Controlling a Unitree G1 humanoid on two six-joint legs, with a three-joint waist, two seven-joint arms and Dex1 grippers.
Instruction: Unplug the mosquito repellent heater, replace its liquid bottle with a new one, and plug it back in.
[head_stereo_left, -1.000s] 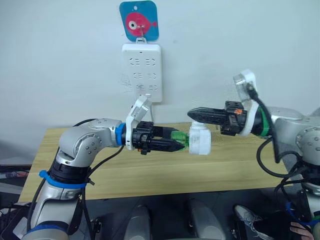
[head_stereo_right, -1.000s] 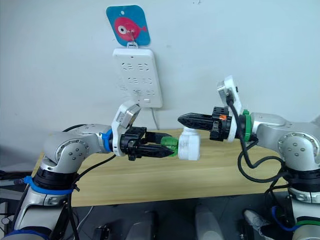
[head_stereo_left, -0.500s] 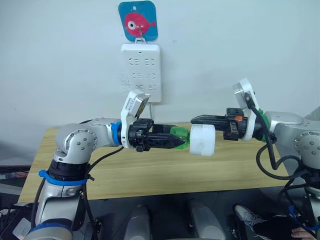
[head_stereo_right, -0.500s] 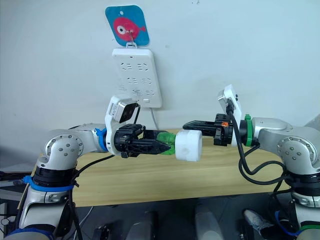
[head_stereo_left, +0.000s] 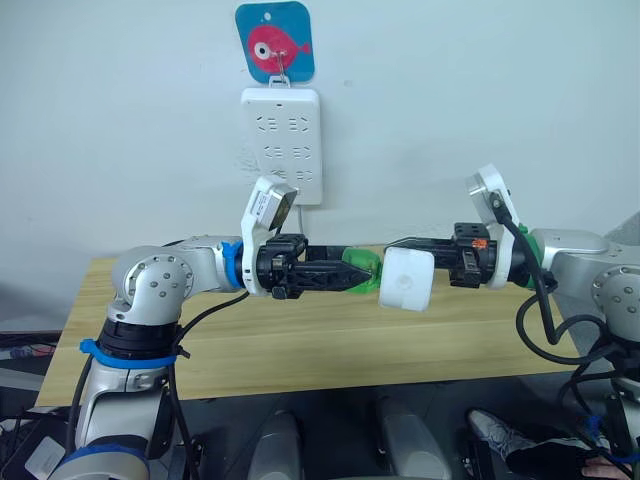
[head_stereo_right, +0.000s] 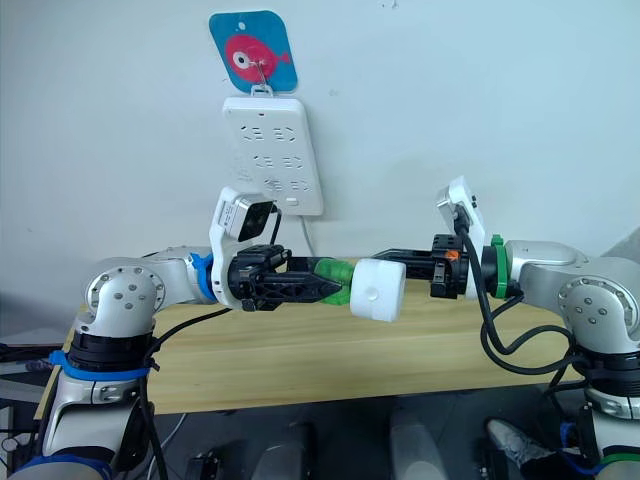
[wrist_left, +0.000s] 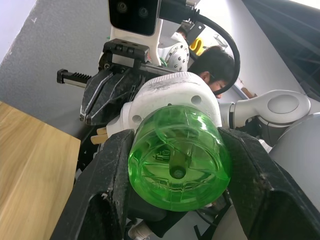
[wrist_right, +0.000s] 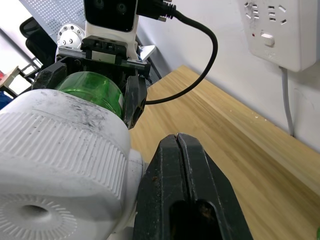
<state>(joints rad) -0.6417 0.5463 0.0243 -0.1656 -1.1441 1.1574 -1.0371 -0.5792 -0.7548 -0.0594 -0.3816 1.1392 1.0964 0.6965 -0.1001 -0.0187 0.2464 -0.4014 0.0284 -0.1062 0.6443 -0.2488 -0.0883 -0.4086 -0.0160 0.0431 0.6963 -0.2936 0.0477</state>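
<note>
- I am holding the mosquito repellent heater (head_stereo_left: 406, 279) in mid-air above the table (head_stereo_left: 300, 345), between my two arms and level with both of them.
- My left tool (head_stereo_left: 362, 276) is clamping the green liquid bottle (wrist_left: 176, 157) that sticks out of the heater's left side; in the left wrist view one black finger is pressing on each flank of the bottle.
- My right tool (head_stereo_left: 400, 243) is reaching in from the right along the heater's upper rear side, touching or just beside the white body.
- In the right wrist view its two fingers (wrist_right: 187, 185) are lying together, with the ribbed white heater just beside them; I cannot tell whether they are pinching any part of it.
- The white socket strip (head_stereo_left: 283, 143) is hanging on the wall above and behind the left tool, under a blue fish hanger (head_stereo_left: 274, 40), well apart from the heater.
</note>
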